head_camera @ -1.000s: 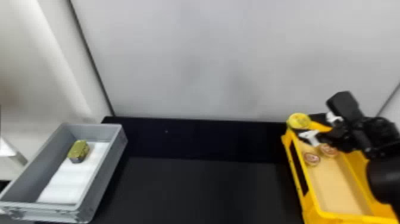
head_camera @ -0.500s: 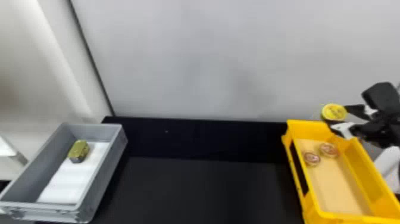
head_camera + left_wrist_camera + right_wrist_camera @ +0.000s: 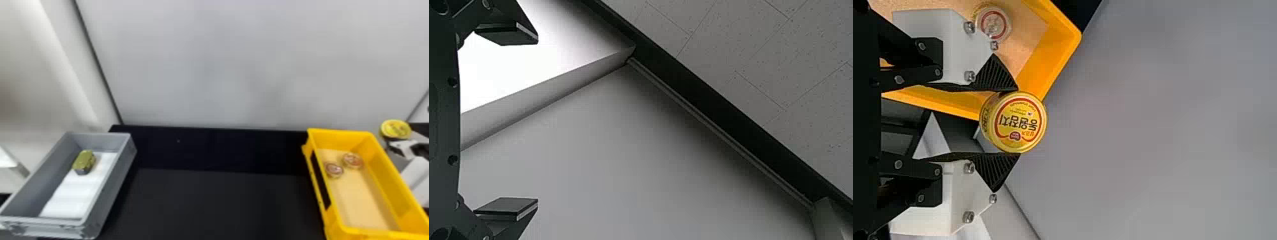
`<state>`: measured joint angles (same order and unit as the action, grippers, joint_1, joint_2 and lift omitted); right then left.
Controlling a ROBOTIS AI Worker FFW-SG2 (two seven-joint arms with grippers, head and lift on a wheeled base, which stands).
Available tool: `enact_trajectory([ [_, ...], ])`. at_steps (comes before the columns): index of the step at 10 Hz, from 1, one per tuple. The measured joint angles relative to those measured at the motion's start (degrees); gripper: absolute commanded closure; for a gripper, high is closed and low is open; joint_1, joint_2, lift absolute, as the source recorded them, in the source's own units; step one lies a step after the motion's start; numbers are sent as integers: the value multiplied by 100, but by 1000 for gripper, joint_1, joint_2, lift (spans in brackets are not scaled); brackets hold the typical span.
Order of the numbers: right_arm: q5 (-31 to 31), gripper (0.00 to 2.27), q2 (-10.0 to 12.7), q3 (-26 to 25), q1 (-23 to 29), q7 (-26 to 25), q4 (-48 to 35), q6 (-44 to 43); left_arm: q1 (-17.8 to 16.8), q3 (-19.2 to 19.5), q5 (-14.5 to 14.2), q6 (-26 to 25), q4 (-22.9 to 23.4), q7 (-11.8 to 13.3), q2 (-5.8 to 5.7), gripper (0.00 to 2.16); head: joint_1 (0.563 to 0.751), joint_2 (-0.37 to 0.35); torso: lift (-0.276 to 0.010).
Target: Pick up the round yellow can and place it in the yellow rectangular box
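Head view has the right pincer at the right edge, holding the round yellow can outside the yellow rectangular box, near the far end of its right long wall. In the right wrist view the can is caught between the ridged fingertips, which press on opposite sides of it and stand apart by its full width; its flat face, with a red ring, is turned to that camera. Inside the box, toward the far end of its tan floor, a round tin lies close by the left wall, with another round tin just beside it. Leftward across the black tabletop stands a gray crate, where a rectangular gold-green tin rests near the far end, partly on a white liner. A pale wall panel rises behind. In the left wrist view, the left pincer is empty, fingers spread wide, facing a gray wall and speckled ceiling panels.
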<state>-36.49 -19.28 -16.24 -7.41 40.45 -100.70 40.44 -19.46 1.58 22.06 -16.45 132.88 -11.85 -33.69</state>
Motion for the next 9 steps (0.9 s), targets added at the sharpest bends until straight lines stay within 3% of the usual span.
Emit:
enact_trajectory([
  [6,1910,702,-51,-94,117,-1164,1439,-296,47,30,0,31,28,7,-17,128,663,54,-10],
  [9,2283,702,-97,-51,92,-1389,2090,-407,33,33,0,56,28,7,-10,130,663,54,-10],
])
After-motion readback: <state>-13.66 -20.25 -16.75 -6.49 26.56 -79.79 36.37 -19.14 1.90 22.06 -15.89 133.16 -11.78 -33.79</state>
